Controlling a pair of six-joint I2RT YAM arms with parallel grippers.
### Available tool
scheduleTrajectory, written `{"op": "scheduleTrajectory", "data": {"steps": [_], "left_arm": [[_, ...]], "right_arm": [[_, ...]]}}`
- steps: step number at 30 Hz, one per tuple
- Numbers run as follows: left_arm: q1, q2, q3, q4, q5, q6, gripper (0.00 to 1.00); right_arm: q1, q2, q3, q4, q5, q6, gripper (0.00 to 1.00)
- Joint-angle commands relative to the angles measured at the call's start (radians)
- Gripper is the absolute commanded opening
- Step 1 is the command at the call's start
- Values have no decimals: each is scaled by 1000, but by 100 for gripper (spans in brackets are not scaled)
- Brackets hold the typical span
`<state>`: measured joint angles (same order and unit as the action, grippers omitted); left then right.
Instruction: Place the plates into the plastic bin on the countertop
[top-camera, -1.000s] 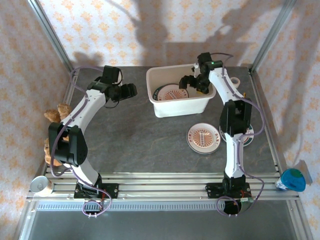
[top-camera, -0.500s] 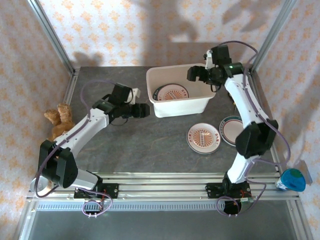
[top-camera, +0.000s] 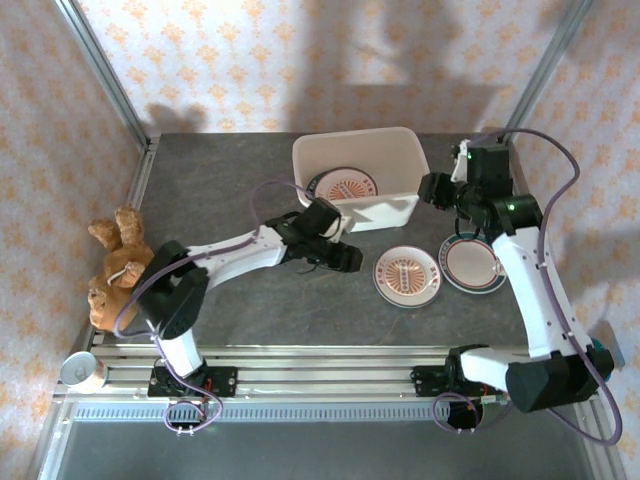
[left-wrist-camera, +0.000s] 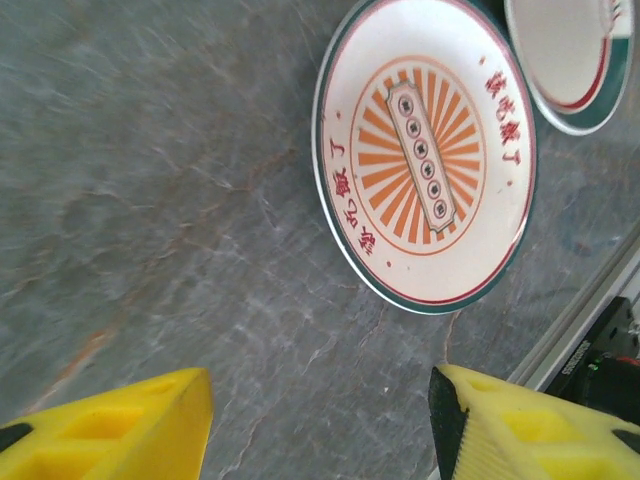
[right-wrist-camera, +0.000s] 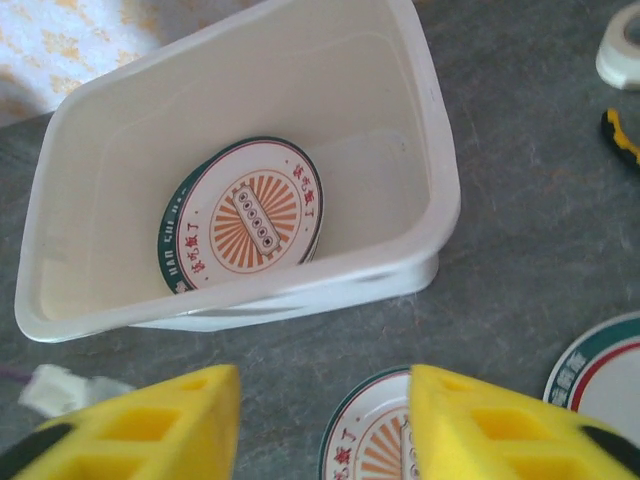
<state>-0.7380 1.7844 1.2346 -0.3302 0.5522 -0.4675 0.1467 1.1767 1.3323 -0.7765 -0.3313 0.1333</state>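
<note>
Operator: Plates (top-camera: 345, 187) in the plastic bin (top-camera: 360, 150) — how many?
Observer: Two, I think: one with an orange sunburst lying over another whose dark teal rim shows at its left, toward the bin's left end.
Operator: And outside?
Observer: Two on the countertop (top-camera: 230, 190) just in front of the bin — a sunburst plate (top-camera: 407, 276) and, right beside it, a teal-rimmed plate (top-camera: 472, 263).
Operator: Grippers?
Observer: The left gripper (top-camera: 348, 259) hangs low over the stone just left of the sunburst plate, yellow fingers (left-wrist-camera: 110, 425) spread, nothing between them. The right gripper (top-camera: 430, 190) sits off the bin's right end, jaws apart and empty. A teddy bear (top-camera: 115, 240) lies at the left edge; a white tape roll (right-wrist-camera: 622, 45) sits off the bin's far right corner.
</note>
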Motion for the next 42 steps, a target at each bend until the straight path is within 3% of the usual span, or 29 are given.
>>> {"op": "scheduleTrajectory", "data": {"steps": [1,13,29,42], "left_arm": [[-30,61,80,28,35,-7,60],[-54,242,167,95,32,-74,60],[-67,350,280,11,-48,-102,57],[-72,431,345,10,19,-129,54]], "right_arm": [[-3,-88,-44,-4,42,17,44],[-4,-168,-139,-8,37,38,41],[-4,-163,-160,4,28,35,41],[-6,-158,-171,19,18,32,40]]}}
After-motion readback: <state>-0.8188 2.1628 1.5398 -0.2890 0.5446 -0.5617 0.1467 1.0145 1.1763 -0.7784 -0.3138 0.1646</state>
